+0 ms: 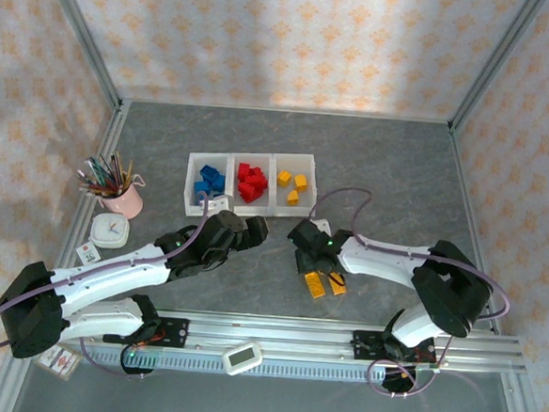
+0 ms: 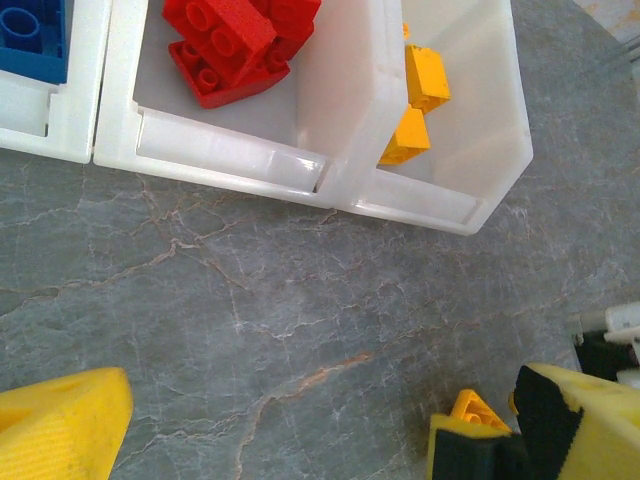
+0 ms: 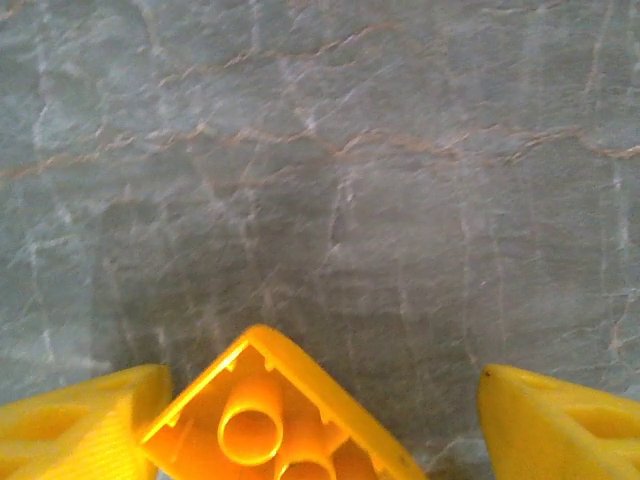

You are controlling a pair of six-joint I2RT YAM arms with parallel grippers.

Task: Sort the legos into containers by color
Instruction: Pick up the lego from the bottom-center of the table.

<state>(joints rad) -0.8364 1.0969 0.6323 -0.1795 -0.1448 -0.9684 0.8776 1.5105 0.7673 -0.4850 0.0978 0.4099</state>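
Right claw [image 1: 326, 284] spread around a yellow brick [image 3: 270, 420] near the worktop's [image 3: 320, 150] front edge.
The brick lies underside up, touching one finger [image 3: 80, 420] and apart from the other. The left claw [image 1: 256, 229] is spread nearby. The bins [image 2: 230, 158] mid-worktop hold sorted bricks [image 1: 250, 181].

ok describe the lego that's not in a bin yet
Start at the row of three white bins and come toward the arms to the right gripper. Between its yellow fingers lies one yellow-orange lego, one of two bricks on the bare table.
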